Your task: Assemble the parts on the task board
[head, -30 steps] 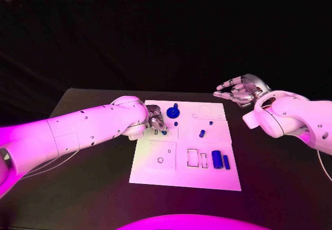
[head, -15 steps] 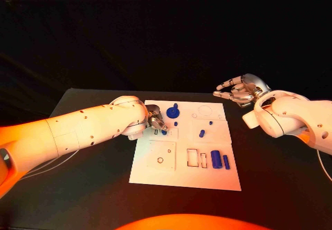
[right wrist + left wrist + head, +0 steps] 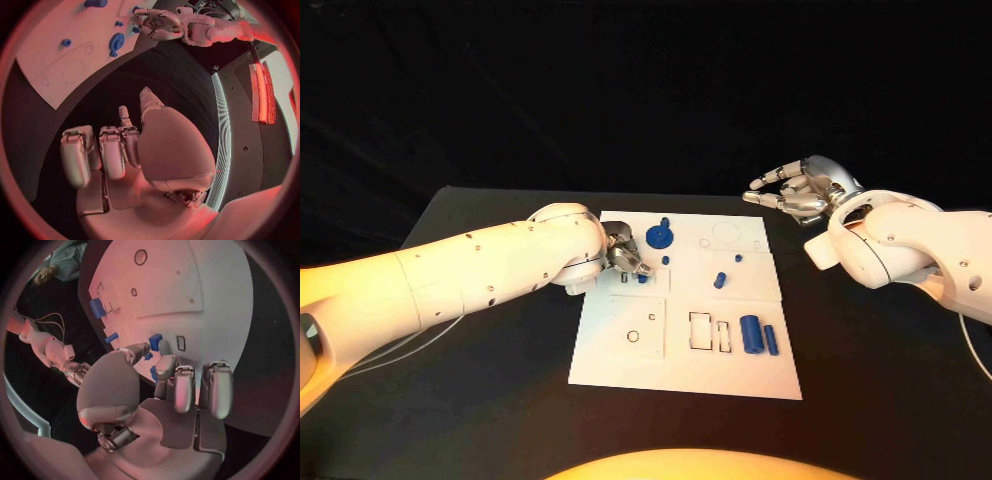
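Observation:
The white task board lies in the middle of the black table. My left hand is over the board's upper left part, its thumb and a finger closed above a small blue part. Beside it a blue block stands next to a rectangular slot. Also on the board are a round blue piece, a short peg, a blue cylinder and a thin bar. My right hand hovers beyond the board's far right corner, fingers apart and holding nothing.
Two rectangular slots and a small round hole mark the board's near half. Bare black table surrounds the board. In the right wrist view the board and the round blue piece lie ahead of the palm.
My left hand's fingers have shifted slightly at the small blue parts. The right hand has stayed where it was.

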Action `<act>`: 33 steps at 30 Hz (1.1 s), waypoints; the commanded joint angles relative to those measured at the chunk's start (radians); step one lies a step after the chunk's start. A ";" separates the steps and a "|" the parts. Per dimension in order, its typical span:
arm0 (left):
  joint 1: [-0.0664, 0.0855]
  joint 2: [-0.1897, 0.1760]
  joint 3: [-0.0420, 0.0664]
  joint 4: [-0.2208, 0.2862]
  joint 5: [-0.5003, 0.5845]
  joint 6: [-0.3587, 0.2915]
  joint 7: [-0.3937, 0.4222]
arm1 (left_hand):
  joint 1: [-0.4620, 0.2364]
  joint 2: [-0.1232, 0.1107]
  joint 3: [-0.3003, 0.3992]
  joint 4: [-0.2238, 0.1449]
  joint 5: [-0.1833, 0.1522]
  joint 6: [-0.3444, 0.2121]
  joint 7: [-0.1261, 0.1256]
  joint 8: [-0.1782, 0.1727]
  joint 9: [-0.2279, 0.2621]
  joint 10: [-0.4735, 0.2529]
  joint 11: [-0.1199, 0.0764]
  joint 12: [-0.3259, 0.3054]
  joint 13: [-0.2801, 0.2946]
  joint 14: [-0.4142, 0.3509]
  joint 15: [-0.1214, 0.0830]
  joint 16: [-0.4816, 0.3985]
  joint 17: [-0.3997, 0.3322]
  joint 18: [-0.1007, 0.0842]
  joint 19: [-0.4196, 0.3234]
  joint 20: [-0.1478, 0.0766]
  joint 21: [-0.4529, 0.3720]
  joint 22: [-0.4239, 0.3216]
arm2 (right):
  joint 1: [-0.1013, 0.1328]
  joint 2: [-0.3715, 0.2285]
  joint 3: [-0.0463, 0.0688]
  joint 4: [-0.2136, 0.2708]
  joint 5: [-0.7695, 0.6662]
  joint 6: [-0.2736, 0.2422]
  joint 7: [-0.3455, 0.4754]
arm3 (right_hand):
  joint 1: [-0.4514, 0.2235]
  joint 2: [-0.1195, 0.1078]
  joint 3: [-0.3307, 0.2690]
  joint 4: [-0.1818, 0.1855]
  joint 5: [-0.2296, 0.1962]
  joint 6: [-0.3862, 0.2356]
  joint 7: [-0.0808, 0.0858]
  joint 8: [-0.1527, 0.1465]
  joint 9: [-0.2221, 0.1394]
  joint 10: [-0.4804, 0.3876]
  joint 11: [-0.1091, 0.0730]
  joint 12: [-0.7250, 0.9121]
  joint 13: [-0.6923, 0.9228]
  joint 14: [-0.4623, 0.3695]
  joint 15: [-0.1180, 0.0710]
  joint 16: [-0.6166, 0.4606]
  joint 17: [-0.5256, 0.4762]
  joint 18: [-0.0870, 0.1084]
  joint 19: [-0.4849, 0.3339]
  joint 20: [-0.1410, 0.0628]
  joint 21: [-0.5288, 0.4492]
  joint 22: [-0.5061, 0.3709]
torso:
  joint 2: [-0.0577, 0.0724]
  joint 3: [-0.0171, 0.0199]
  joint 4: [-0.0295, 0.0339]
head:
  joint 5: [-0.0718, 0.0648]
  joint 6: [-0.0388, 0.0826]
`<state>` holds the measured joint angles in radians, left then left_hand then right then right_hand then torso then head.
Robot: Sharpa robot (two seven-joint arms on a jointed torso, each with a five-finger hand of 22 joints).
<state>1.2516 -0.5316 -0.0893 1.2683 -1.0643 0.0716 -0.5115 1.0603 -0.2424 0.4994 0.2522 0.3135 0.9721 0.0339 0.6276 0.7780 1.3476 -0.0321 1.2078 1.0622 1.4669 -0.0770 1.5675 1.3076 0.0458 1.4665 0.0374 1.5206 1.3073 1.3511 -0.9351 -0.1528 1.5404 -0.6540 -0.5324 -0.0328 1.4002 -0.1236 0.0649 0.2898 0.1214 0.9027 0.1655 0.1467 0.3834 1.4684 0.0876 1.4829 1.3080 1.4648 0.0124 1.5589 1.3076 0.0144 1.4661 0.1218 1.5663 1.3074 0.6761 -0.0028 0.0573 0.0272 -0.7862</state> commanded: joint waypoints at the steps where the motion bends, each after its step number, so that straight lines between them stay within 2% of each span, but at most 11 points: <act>1: 0.000 0.001 0.000 -0.001 0.009 0.006 0.007 | -0.001 0.002 -0.015 0.010 -0.006 0.003 0.003 -0.004 0.002 -0.006 0.002 -0.006 0.002 0.104 -0.005 0.003 0.263 -0.015 0.008 -0.005 -0.004 0.130 | -0.001 0.000 0.000 0.000 -0.002 0.011 0.013 | -0.013 -0.002 -0.007 0.001 -0.005 -0.006 -0.001 0.005 -0.002 0.027 -0.006 -0.003 0.182 0.093 -0.004 -0.006 0.207 -0.014 0.105 -0.008 0.005 0.263 | 0.000 -0.0001 0.0000 | 0.000 -0.001; 5: 0.000 -0.001 0.000 -0.003 0.009 0.002 0.007 | 0.004 0.005 -0.044 0.035 -0.027 0.006 0.003 -0.008 0.003 -0.006 0.002 -0.007 0.003 0.104 -0.004 0.003 0.263 -0.015 0.008 -0.004 -0.004 0.130 | -0.001 0.000 0.000 0.000 -0.002 0.011 0.013 | -0.017 -0.001 -0.008 0.001 -0.006 -0.007 -0.001 0.006 -0.002 0.027 -0.006 -0.004 0.182 0.093 -0.004 -0.006 0.207 -0.014 0.105 -0.008 0.005 0.263 | 0.000 0.0001 -0.0001 | 0.000 -0.001; 9: 0.000 -0.005 0.001 -0.003 0.009 -0.006 0.007 | -0.004 0.017 -0.081 0.040 -0.101 0.009 0.004 -0.013 0.004 -0.004 0.003 -0.004 0.009 0.104 -0.003 0.003 0.263 -0.014 0.008 -0.003 -0.004 0.130 | -0.001 0.000 0.000 -0.001 0.001 0.011 0.013 | -0.020 -0.001 -0.009 0.001 -0.007 -0.007 -0.001 0.007 -0.002 0.027 -0.006 -0.005 0.181 0.093 -0.004 -0.007 0.206 -0.014 0.105 -0.008 0.005 0.263 | 0.000 -0.0007 -0.0006 | 0.002 0.001; 12: 0.000 -0.010 0.001 0.000 0.011 -0.011 0.007 | -0.008 0.020 -0.091 0.040 -0.112 0.010 0.004 -0.014 0.004 -0.003 0.003 -0.003 0.011 0.104 -0.003 0.003 0.263 -0.014 0.008 -0.003 -0.005 0.130 | -0.001 0.000 0.000 -0.001 0.002 0.011 0.013 | -0.023 0.000 -0.010 0.001 -0.008 -0.008 -0.001 0.007 -0.002 0.027 -0.006 -0.004 0.181 0.092 -0.004 -0.007 0.204 -0.014 0.105 -0.008 0.005 0.263 | 0.000 -0.0013 -0.0005 | 0.001 0.003; 16: 0.000 -0.027 0.009 0.016 0.022 -0.020 0.006 | -0.013 0.023 -0.102 0.041 -0.124 0.010 0.004 -0.016 0.005 -0.003 0.003 -0.004 0.011 0.104 -0.003 0.003 0.263 -0.014 0.007 -0.003 -0.005 0.129 | -0.001 0.000 0.000 -0.003 0.003 0.010 0.014 | -0.029 0.001 -0.012 0.001 -0.010 -0.009 -0.001 0.008 -0.003 0.026 -0.006 -0.005 0.180 0.091 -0.004 -0.008 0.201 -0.014 0.105 -0.008 0.005 0.263 | 0.000 -0.0007 -0.0006 | 0.000 0.013; 21: 0.001 -0.051 0.032 0.039 0.088 -0.022 0.011 | -0.014 0.022 -0.111 0.040 -0.128 0.006 0.006 -0.018 0.005 -0.012 0.004 -0.015 -0.003 0.104 -0.003 0.003 0.263 -0.013 0.002 -0.003 -0.008 0.122 | -0.002 0.000 0.000 -0.008 0.003 0.009 0.015 | -0.033 0.001 -0.014 0.001 -0.010 -0.010 -0.001 0.009 -0.003 0.026 -0.006 -0.006 0.180 0.091 -0.004 -0.009 0.199 -0.014 0.104 -0.008 0.004 0.263 | -0.003 -0.0006 0.0001 | -0.004 0.017; 23: 0.006 -0.061 0.042 0.045 0.155 -0.012 0.013 | -0.006 0.025 -0.121 0.040 -0.127 -0.014 0.012 -0.027 0.005 -0.050 0.010 -0.064 -0.062 0.104 0.001 0.003 0.263 -0.007 -0.014 -0.001 -0.018 0.100 | -0.002 0.001 0.000 -0.010 0.003 0.009 0.015 | -0.035 0.002 -0.014 0.001 -0.010 -0.010 -0.001 0.009 -0.003 0.026 -0.006 -0.006 0.180 0.091 -0.004 -0.009 0.200 -0.014 0.104 -0.009 0.004 0.263 | -0.003 -0.0003 0.0001 | -0.005 0.018; 24: 0.009 -0.067 0.048 0.048 0.184 -0.005 0.013 | 0.009 0.027 -0.131 0.040 -0.125 -0.045 0.026 -0.048 -0.001 -0.113 0.022 -0.149 -0.161 0.104 0.011 0.003 0.263 -0.003 -0.028 0.005 -0.027 0.081 | -0.002 0.001 0.000 -0.012 0.003 0.009 0.015 | -0.037 0.003 -0.015 0.001 -0.010 -0.010 -0.001 0.010 -0.003 0.027 -0.007 -0.005 0.181 0.091 -0.004 -0.009 0.200 -0.014 0.104 -0.009 0.003 0.263 | -0.004 0.0000 0.0006 | -0.007 0.021; 28: 0.023 -0.087 0.070 0.048 0.231 0.009 0.015 | 0.034 0.034 -0.154 0.040 -0.124 -0.098 0.055 -0.093 -0.021 -0.175 0.048 -0.216 -0.239 0.096 0.034 -0.010 0.242 0.004 -0.055 0.022 -0.044 0.048 | -0.003 0.002 0.000 -0.017 0.003 0.009 0.015 | -0.038 0.004 -0.015 0.001 -0.010 -0.010 -0.001 0.010 -0.003 0.026 -0.007 -0.005 0.181 0.091 -0.004 -0.009 0.200 -0.014 0.104 -0.009 0.004 0.263 | -0.003 0.0004 0.0027 | -0.008 0.024; 32: 0.047 -0.095 0.078 0.027 0.244 0.041 0.019 | 0.055 0.038 -0.172 0.039 -0.121 -0.116 0.068 -0.106 -0.026 -0.217 0.060 -0.247 -0.280 0.085 0.045 -0.028 0.216 0.012 -0.079 0.034 -0.060 0.018 | -0.003 0.003 0.000 -0.020 0.003 0.008 0.015 | -0.038 0.004 -0.015 0.001 -0.010 -0.010 -0.001 0.010 -0.003 0.026 -0.007 -0.005 0.181 0.091 -0.004 -0.009 0.200 -0.014 0.104 -0.009 0.004 0.263 | -0.003 0.0003 0.0023 | -0.008 0.029; 33: 0.055 -0.096 0.080 0.019 0.242 0.050 0.021 | 0.065 0.043 -0.178 0.039 -0.120 -0.131 0.075 -0.114 -0.028 -0.268 0.069 -0.297 -0.337 0.065 0.051 -0.057 0.174 0.021 -0.112 0.040 -0.081 -0.024 | -0.003 0.003 0.000 -0.021 0.003 0.008 0.015 | -0.038 0.004 -0.015 0.001 -0.010 -0.010 -0.001 0.010 -0.003 0.026 -0.007 -0.005 0.181 0.091 -0.004 -0.009 0.200 -0.014 0.104 -0.009 0.004 0.263 | -0.003 0.0000 0.0026 | -0.009 0.030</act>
<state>1.3014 -0.6278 -0.0109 1.2917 -0.8765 0.0761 -0.5076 1.1214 -0.1975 0.3224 0.2920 0.1891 0.8437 0.1114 0.5145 0.7497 1.0853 0.0360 0.9199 0.7358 1.4670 -0.0267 1.5120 1.3074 0.0608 1.3549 0.0768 1.4401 1.2800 1.3490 -0.9330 -0.1529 1.5199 -0.6495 -0.5326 -0.0311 1.3726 -0.1171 0.0567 0.2924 0.1159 0.8990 0.1618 0.1506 0.3817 1.4684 0.0876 1.4830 1.3076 1.4649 0.0125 1.5550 1.3074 0.0144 1.4661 0.1218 1.5663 1.3080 0.6730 -0.0027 0.0594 0.0192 -0.7593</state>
